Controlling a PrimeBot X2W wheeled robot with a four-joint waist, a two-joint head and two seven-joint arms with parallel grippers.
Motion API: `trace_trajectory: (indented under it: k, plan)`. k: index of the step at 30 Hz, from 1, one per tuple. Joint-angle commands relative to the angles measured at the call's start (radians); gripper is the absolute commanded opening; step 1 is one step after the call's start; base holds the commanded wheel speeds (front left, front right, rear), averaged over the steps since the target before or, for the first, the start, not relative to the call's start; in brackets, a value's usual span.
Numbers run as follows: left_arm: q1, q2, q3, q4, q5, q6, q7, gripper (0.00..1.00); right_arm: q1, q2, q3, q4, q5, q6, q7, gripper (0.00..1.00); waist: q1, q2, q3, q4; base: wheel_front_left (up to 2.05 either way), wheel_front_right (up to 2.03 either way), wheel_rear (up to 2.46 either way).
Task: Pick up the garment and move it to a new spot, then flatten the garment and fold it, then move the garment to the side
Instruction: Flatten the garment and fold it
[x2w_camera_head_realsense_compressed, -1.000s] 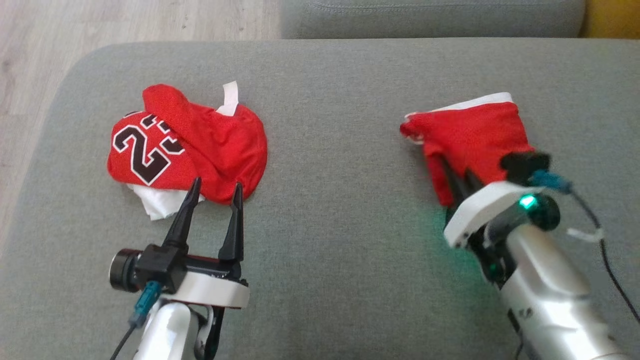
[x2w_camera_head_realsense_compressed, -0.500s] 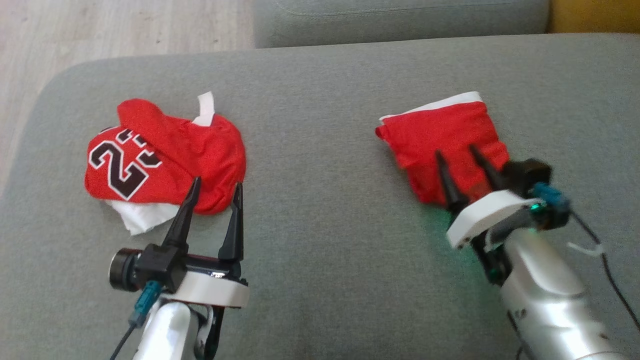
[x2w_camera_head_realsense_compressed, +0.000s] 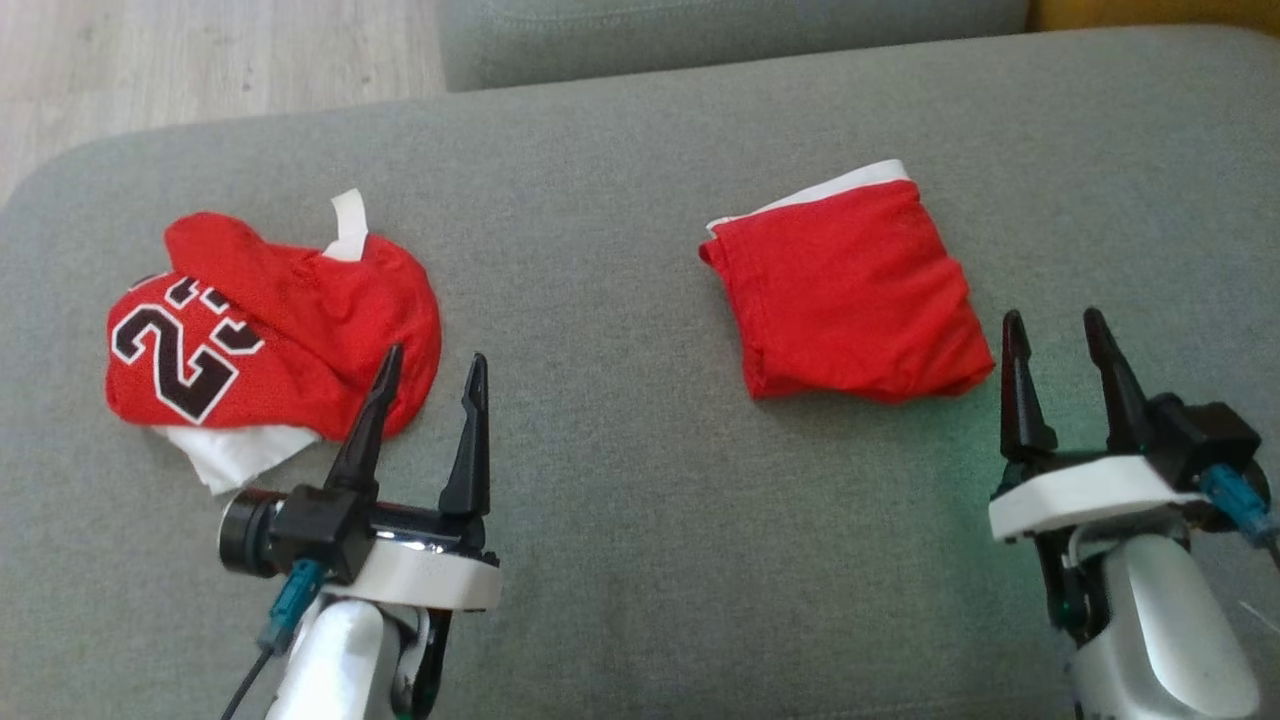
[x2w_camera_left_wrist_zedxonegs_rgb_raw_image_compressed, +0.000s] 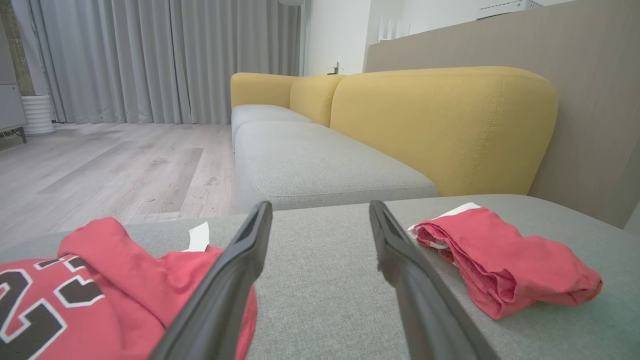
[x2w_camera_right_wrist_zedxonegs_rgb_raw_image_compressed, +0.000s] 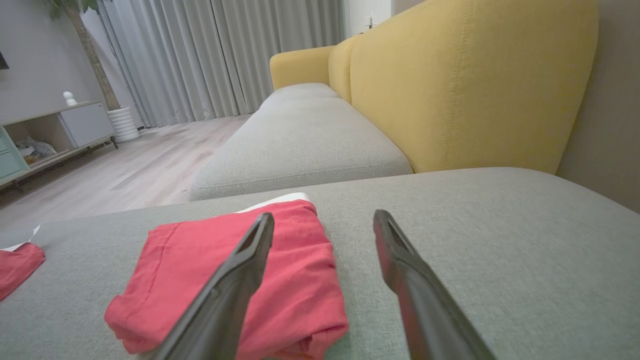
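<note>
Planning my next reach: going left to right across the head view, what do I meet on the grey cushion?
Crumpled red number 23 jersey → left tool → folded red garment → right tool.

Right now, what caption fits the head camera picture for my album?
Open left gripper near a crumpled red jersey, open right gripper beside a folded red garment, on a grey cushion.

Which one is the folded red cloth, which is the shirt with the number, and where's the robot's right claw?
folded red garment (x2w_camera_head_realsense_compressed: 850, 295): head view, middle of its top layer.
numbered jersey (x2w_camera_head_realsense_compressed: 270, 325): head view, red fabric right of the number.
right gripper (x2w_camera_head_realsense_compressed: 1052, 316): head view, midway between its open fingertips.
</note>
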Motion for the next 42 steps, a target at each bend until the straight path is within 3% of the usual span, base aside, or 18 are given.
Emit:
trace_trajectory:
  k: [1,3,4,5,14,22,25,29,34,36,42]
  plan:
    - [-0.038,0.003,0.024,-0.037,0.001,0.003,-0.005,1.00,-0.053,0.009,0.026,-0.057,0.000,-0.001,-0.011,1.00,0.0001,-0.0001,0.017,0.001,0.00,0.00,0.00]
    - [-0.048,0.003,0.017,-0.040,0.002,0.001,-0.005,1.00,-0.070,0.009,0.029,-0.066,-0.006,-0.001,-0.011,1.00,0.0001,-0.0001,0.038,0.009,0.00,0.00,0.00]
    - [-0.054,0.003,0.013,-0.041,0.002,0.000,-0.005,1.00,-0.085,0.009,0.031,-0.065,-0.006,-0.001,-0.008,0.39,0.0001,-0.0001,0.051,0.015,0.00,0.00,0.00]
    - [-0.061,0.003,0.009,-0.041,0.002,-0.001,-0.005,1.00,-0.102,0.009,0.034,-0.062,-0.016,-0.001,-0.002,0.00,0.0001,-0.0001,0.063,0.023,0.00,0.00,0.00]
    - [-0.116,0.003,-0.025,-0.036,-0.006,-0.003,-0.005,1.00,-0.283,0.009,-0.017,0.083,-0.113,-0.001,0.063,0.00,0.0001,-0.0001,0.180,0.112,0.00,0.00,0.00]
    - [-0.152,0.003,-0.053,-0.034,-0.024,0.005,-0.005,1.00,-0.422,-0.009,-0.115,0.398,-0.214,-0.001,0.080,0.00,0.0001,-0.0001,0.226,0.182,0.00,0.00,0.00]
    - [-0.158,0.003,-0.055,-0.033,-0.028,0.010,-0.005,1.00,-0.464,-0.005,-0.120,0.443,-0.235,-0.001,0.029,0.00,0.0001,-0.0001,0.222,0.194,0.00,0.00,0.00]
    - [-0.151,0.003,-0.052,-0.033,-0.029,0.013,-0.005,1.00,-0.498,0.007,-0.060,0.441,-0.201,-0.001,-0.005,0.00,0.0001,-0.0001,0.209,0.198,0.00,0.00,0.00]
    - [-0.149,0.003,-0.055,-0.033,-0.032,0.017,-0.005,1.00,-0.486,0.009,0.132,0.450,-0.071,-0.001,-0.010,0.00,0.0001,-0.0001,0.200,0.199,0.00,0.00,0.00]
    - [-0.146,0.003,-0.052,-0.032,-0.030,0.018,-0.005,1.00,-0.473,0.009,0.215,0.530,-0.052,-0.001,0.015,0.00,0.0001,-0.0001,0.193,0.191,0.00,0.00,0.00]
    - [-0.136,0.003,-0.041,-0.029,-0.027,0.018,-0.005,1.00,-0.486,0.009,0.240,0.586,0.010,-0.001,0.000,0.00,0.0001,-0.0001,0.161,0.166,0.00,0.00,0.00]
